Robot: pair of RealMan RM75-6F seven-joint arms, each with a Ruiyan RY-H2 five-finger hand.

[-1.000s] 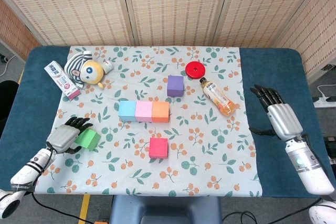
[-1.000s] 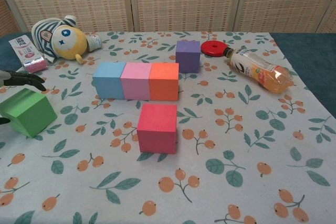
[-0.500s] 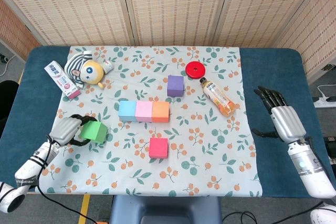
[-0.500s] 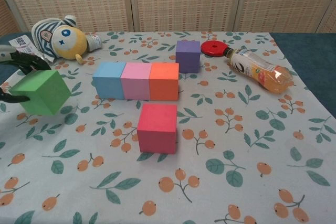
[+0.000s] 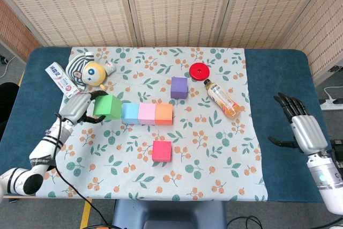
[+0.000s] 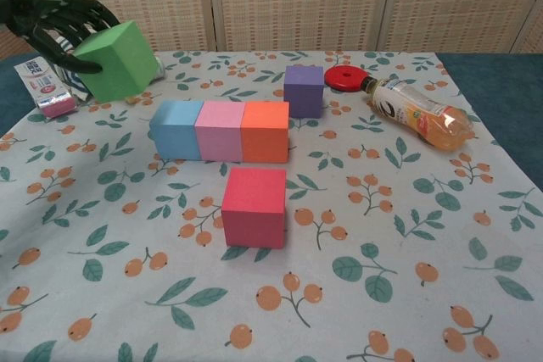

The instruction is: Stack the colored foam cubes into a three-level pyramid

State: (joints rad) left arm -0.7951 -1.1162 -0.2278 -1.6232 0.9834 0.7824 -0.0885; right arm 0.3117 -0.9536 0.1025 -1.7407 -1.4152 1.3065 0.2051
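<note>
Left hand [image 5: 79,106] grips the green cube [image 5: 107,106], raised off the desk [image 5: 278,73] near its left edge, just left of the base row: blue cube [image 5: 129,113], pink cube [image 5: 147,113], orange cube [image 5: 164,113], touching side by side mid-desk. Red cube [image 5: 162,150] sits nearer the front edge, purple cube [image 5: 179,87] behind the row. Right hand [image 5: 304,128] is empty, fingers spread, by the right edge. Judgement: foam is light and soft (will dent if squeezed hard), faces not slippery; hold on opposite flat sides, gently, and release square over a seam.
</note>
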